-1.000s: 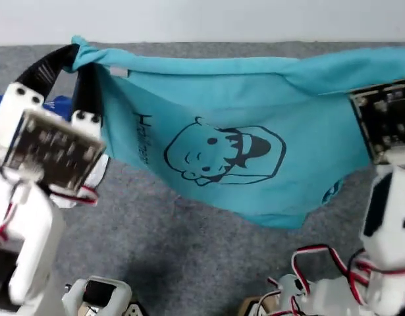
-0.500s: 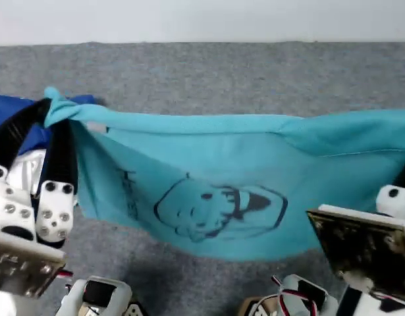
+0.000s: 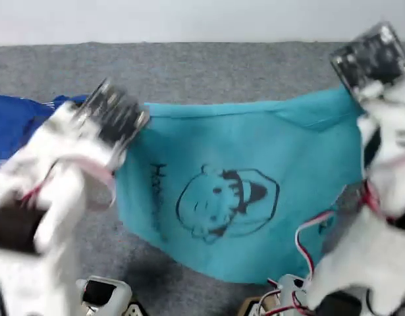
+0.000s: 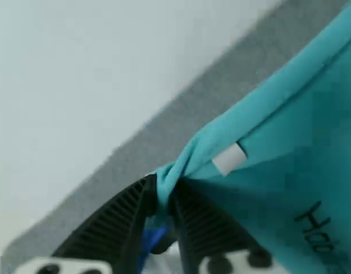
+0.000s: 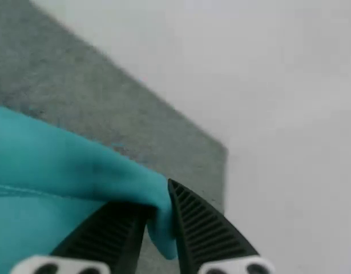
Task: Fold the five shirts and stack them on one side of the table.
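Note:
A teal shirt (image 3: 242, 191) with a dark cartoon face print hangs spread between the two arms above the grey table (image 3: 209, 72). My left gripper (image 4: 162, 197) is shut on a bunched corner of the teal shirt (image 4: 261, 154), beside a small white tag. My right gripper (image 5: 159, 214) is shut on the opposite corner of the teal shirt (image 5: 61, 171). In the high view the left arm (image 3: 64, 171) stands at the shirt's left edge and the right arm (image 3: 380, 131) at its right edge; both hide their fingers there.
A blue shirt (image 3: 18, 125) lies on the table at the far left, partly behind the left arm. Pale wall runs along the table's far edge. Arm bases and cables sit at the near edge (image 3: 294, 296).
Both arms have swung the teal shirt toward the near side and lowered it. The shirt hangs flatter, with its print facing the high camera. Both arms are blurred with motion.

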You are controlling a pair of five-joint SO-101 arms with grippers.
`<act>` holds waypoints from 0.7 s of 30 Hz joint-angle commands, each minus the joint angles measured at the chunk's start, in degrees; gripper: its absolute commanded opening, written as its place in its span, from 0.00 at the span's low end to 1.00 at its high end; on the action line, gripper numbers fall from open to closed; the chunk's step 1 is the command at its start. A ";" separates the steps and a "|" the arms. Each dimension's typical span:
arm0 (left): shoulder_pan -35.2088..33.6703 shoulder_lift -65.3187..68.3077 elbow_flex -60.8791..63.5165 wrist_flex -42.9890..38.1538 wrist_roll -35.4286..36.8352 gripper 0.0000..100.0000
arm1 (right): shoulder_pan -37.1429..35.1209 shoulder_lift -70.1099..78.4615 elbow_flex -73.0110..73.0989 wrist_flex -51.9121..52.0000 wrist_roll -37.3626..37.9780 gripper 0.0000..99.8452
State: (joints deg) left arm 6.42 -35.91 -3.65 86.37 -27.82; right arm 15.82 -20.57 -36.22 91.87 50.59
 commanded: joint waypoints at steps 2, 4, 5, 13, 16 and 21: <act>-2.46 10.02 0.40 -11.96 -0.88 0.01 | -1.98 5.41 3.60 -7.25 0.18 0.01; -3.78 15.30 0.13 -16.88 -0.88 0.01 | -2.68 8.04 5.01 -11.30 0.18 0.01; -4.31 17.76 0.13 -19.34 -0.88 0.01 | -2.86 9.54 5.63 -13.58 0.18 0.01; -7.03 33.85 0.04 -40.00 -0.88 0.01 | -4.88 23.96 6.68 -36.09 0.18 0.01; -7.47 38.77 -0.04 -48.79 -0.88 0.01 | -5.76 28.70 6.68 -45.76 0.18 0.01; -7.65 45.54 -1.01 -58.99 -3.25 0.01 | -7.78 34.59 6.68 -59.65 0.26 0.01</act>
State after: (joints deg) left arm 0.09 8.22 -3.03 33.27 -28.53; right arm 8.70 13.27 -29.01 40.26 50.51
